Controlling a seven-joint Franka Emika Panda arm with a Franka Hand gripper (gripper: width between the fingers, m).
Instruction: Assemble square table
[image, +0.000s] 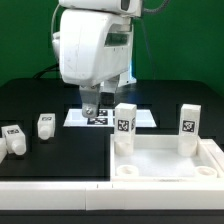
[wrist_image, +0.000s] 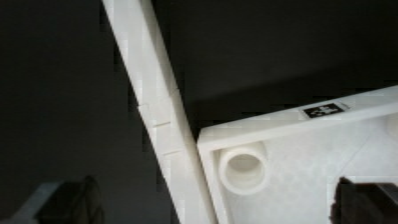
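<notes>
At the exterior view's left, two short legs (image: 13, 140) (image: 45, 124) lie loose on the black bench (image: 40, 100), near each other but apart. They look like light, stiff plastic blocks with smooth and probably slippery faces. A squeeze across two flat opposite sides near mid-length should hold them best.

Further right, the tool (image: 94, 110) hangs over the marker board (image: 145, 117) with its jaws spread wide and nothing between them. In the wrist view the dark fingertips (wrist_image: 63, 200) stand far apart.

Right of it, two more legs (image: 124, 125) (image: 190, 120) stand upright at the far edge of the table top (image: 165, 165). They sit in it, not behind it.

The top lies near and to the right, beside a long white bar (image: 50, 185), with two corner holes (wrist_image: 244, 170) showing. It is rigid and too wide to span, so its raised rim is the likely place to pinch, or it could be pushed.
</notes>
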